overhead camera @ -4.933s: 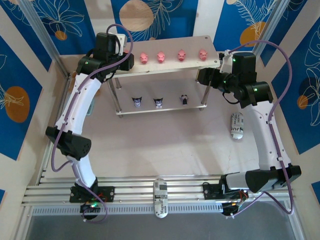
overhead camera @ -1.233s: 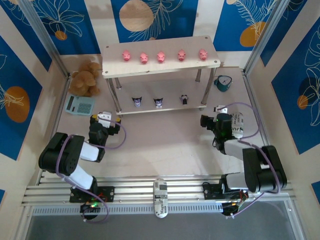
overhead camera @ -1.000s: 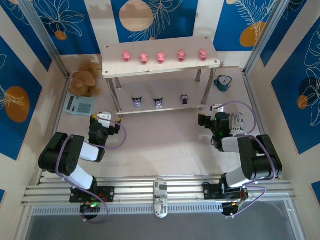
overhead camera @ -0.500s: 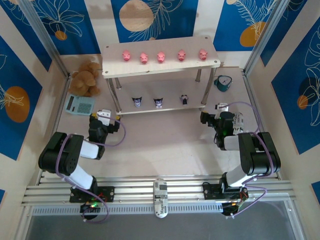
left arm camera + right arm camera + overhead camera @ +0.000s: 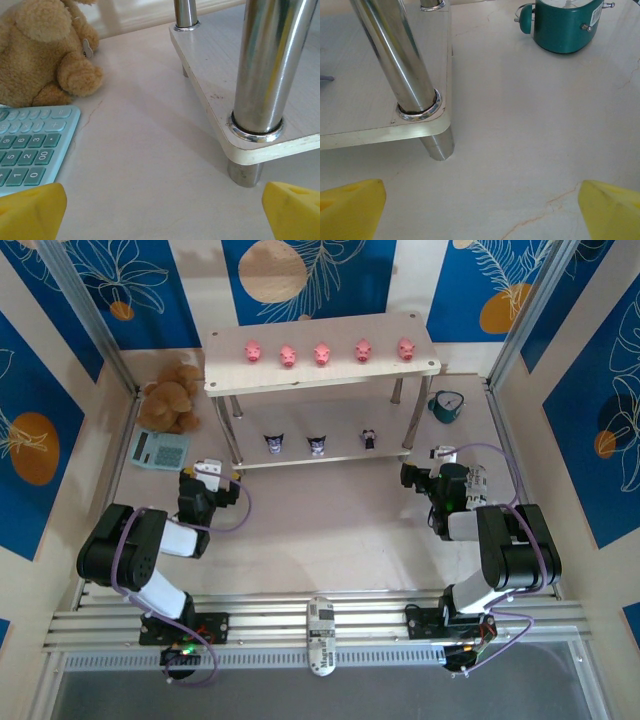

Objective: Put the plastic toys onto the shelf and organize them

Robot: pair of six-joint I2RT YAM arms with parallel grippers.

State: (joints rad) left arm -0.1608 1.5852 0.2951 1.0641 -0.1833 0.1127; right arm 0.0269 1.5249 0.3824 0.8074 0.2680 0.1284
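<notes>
Both arms have drawn back from the shelf (image 5: pixel 330 330), where they reached up at its top board earlier, and we now see them folded low in front of it. We find the left gripper (image 5: pixel 207 478) just before the shelf's front left leg and the right gripper (image 5: pixel 412 476) just before its front right leg. Each has its yellow fingers (image 5: pixel 30 210) spread wide with nothing between them. Five pink pigs (image 5: pixel 322 354) stand in a row on the shelf's top board; three dark figurines (image 5: pixel 317 445) stand in a row on its lower board. Left of the shelf we see a teddy bear (image 5: pixel 170 395) and a calculator (image 5: pixel 160 449); right of it, a teal alarm clock (image 5: pixel 446 406).
</notes>
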